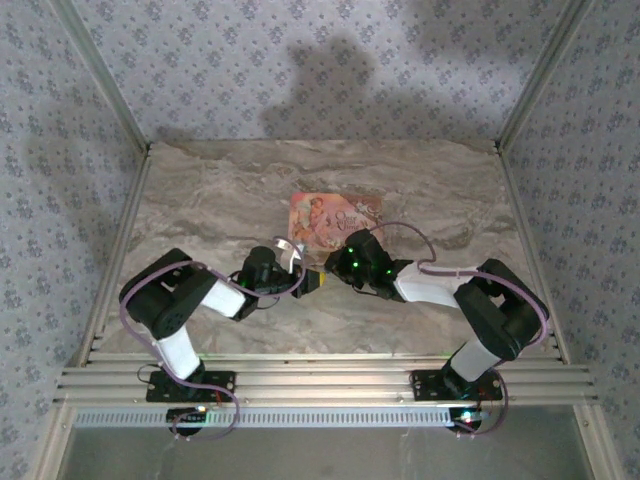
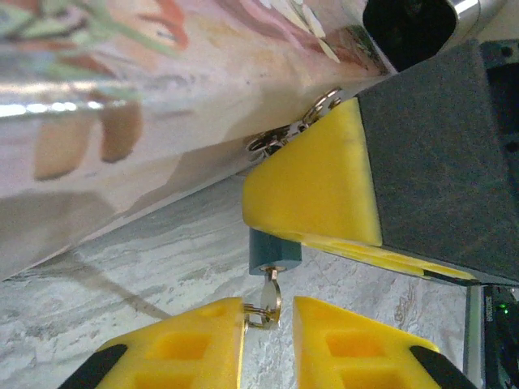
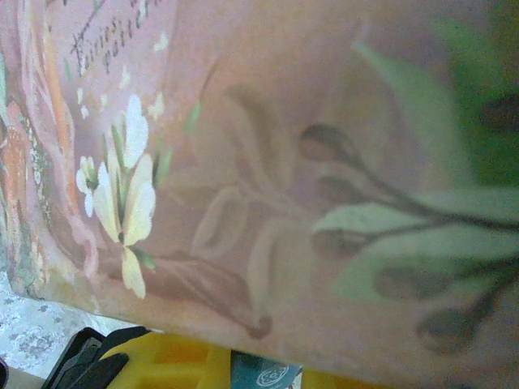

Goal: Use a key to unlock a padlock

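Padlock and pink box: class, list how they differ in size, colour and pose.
Size: the padlock is tiny; the pink box is far larger.
Colour: the padlock is teal-blue, the box pink with printed flowers.
Pose: the padlock is clamped in the right gripper; the box rests on the table.

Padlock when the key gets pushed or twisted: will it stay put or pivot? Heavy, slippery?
The padlock looks like rigid metal, probably dense for something so small. Most of it is buried under a yellow pad, so it likely holds, though smooth faces could let it pivot. The key sticks out of its exposed end, so a sideways push may lever it.
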`<action>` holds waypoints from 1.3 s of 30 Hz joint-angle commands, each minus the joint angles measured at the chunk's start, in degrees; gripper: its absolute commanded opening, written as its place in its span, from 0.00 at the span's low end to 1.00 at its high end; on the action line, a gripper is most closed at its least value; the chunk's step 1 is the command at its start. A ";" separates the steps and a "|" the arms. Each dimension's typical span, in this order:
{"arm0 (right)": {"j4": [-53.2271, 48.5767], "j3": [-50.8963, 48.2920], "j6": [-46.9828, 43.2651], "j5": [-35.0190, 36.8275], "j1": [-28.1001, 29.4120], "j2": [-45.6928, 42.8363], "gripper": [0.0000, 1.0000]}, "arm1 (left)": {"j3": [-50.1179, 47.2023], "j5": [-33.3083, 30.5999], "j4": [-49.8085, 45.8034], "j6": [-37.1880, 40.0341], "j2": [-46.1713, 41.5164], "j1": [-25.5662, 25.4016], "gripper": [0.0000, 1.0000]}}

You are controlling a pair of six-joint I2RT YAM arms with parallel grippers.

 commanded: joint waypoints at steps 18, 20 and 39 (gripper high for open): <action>0.87 1.99 3.34 -6.27 -0.70 0.51 0.00 | 1.93 0.44 4.36 -0.01 2.16 -0.12 0.00; 0.14 2.30 3.32 -6.76 -0.95 0.36 0.00 | 1.34 -0.35 3.95 1.17 1.46 -0.25 0.00; -3.01 2.47 3.74 -1.62 1.22 0.18 0.60 | -3.79 -22.43 1.11 13.18 -2.90 -9.30 0.00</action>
